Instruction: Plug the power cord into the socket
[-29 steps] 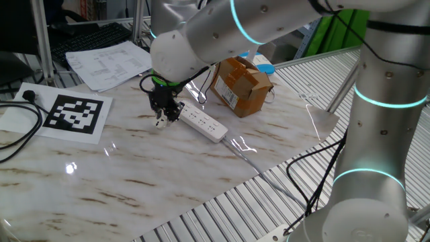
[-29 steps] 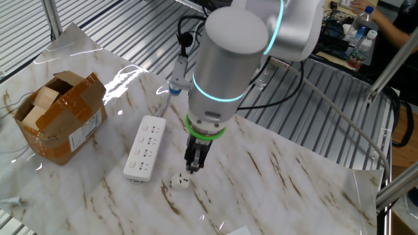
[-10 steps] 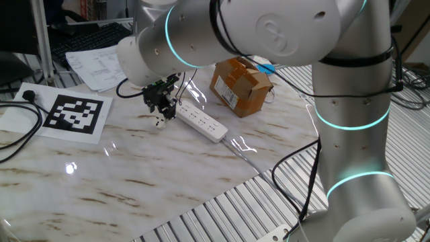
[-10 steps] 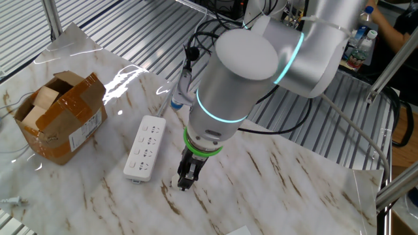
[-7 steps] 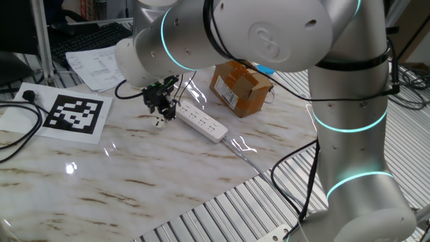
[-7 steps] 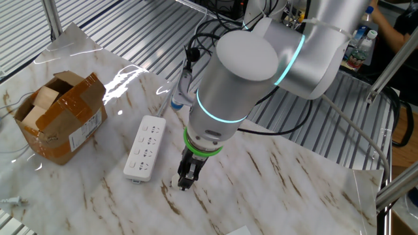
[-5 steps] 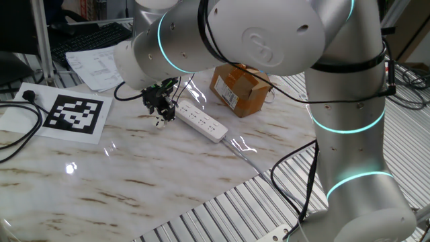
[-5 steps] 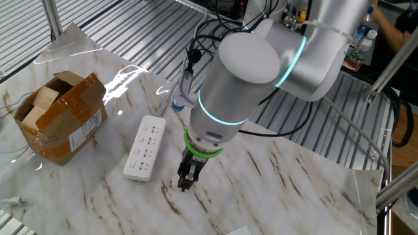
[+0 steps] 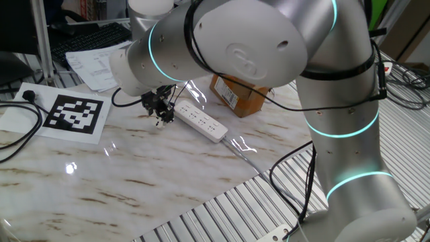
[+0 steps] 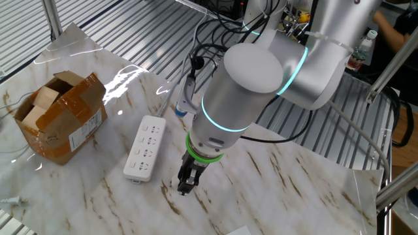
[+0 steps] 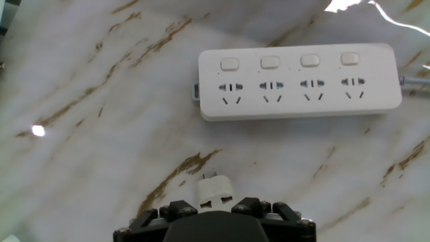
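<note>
Your claw points down with its jaws apart around the power cord, which lies on the marble table near the socket. Beyond sit a cardboard box and a marker sheet (the hand view shows the socket's four outlets clearly).
</note>
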Robot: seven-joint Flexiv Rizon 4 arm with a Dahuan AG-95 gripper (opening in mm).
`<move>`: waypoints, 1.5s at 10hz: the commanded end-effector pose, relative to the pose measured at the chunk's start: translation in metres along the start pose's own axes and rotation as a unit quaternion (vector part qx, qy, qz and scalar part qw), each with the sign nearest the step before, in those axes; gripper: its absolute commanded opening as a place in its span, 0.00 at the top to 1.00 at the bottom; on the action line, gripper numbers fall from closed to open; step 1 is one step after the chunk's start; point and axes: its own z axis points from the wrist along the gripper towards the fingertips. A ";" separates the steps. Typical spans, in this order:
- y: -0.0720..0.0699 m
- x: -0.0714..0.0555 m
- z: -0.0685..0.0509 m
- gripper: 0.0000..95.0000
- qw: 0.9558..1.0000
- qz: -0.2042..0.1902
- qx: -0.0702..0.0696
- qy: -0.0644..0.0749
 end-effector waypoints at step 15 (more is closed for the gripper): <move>0.001 0.000 0.013 0.40 0.999 -0.026 -0.006 -0.046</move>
